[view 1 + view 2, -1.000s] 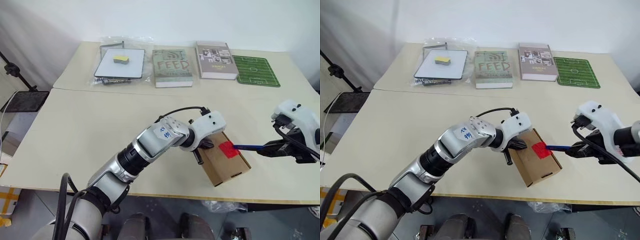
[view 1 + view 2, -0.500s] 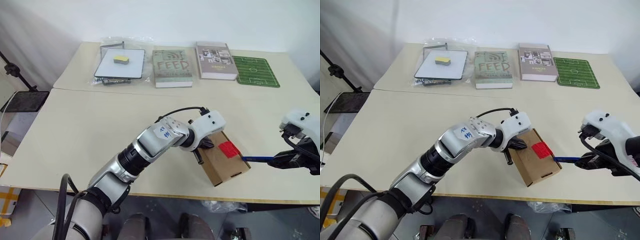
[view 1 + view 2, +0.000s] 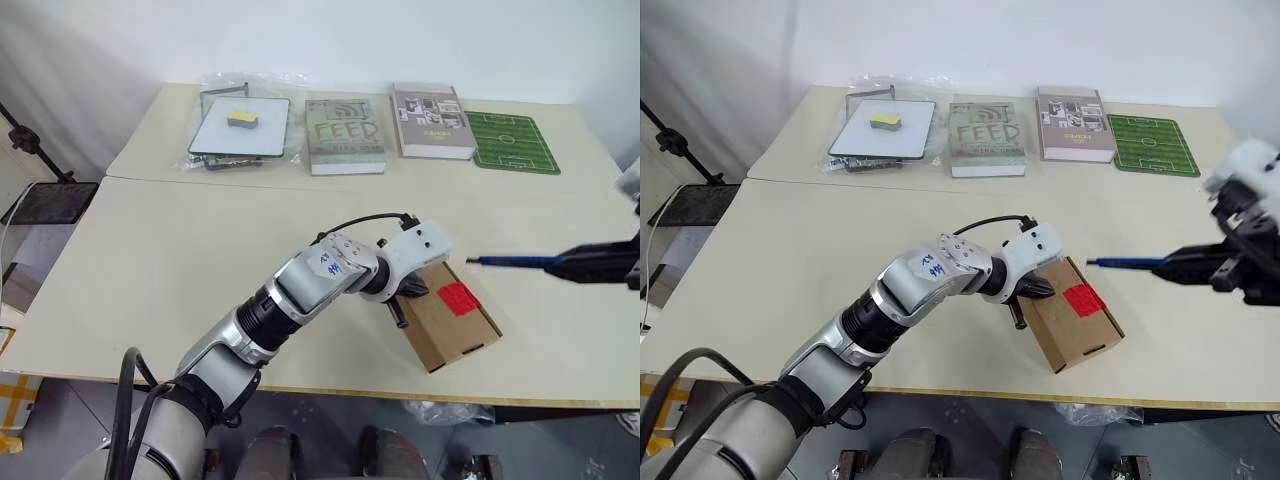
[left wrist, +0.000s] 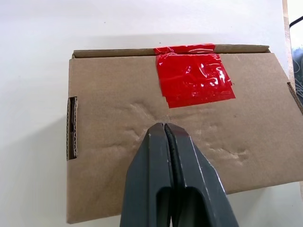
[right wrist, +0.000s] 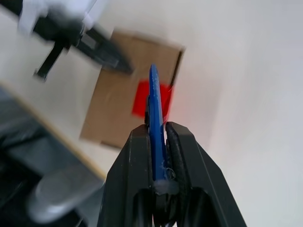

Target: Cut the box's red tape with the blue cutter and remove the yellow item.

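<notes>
pin small brown cardboard box (image 3: 448, 318) with closed left gripper (image 4: 164, 130); lift slim blue cutter (image 3: 1127, 263), clamped in right gripper (image 5: 158, 137), away from red tape patch (image 4: 193, 74).

The left hand (image 4: 164, 130) reaches forward and down, its fingers pressed together. The right hand (image 5: 156, 130) is raised at the right side, its fingers clamped on the blue cutter (image 3: 1127, 263).

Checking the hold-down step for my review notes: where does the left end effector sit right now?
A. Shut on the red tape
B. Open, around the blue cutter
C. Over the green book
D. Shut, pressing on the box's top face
D: the left end effector is shut with its tip on the box, short of the red tape.
</notes>
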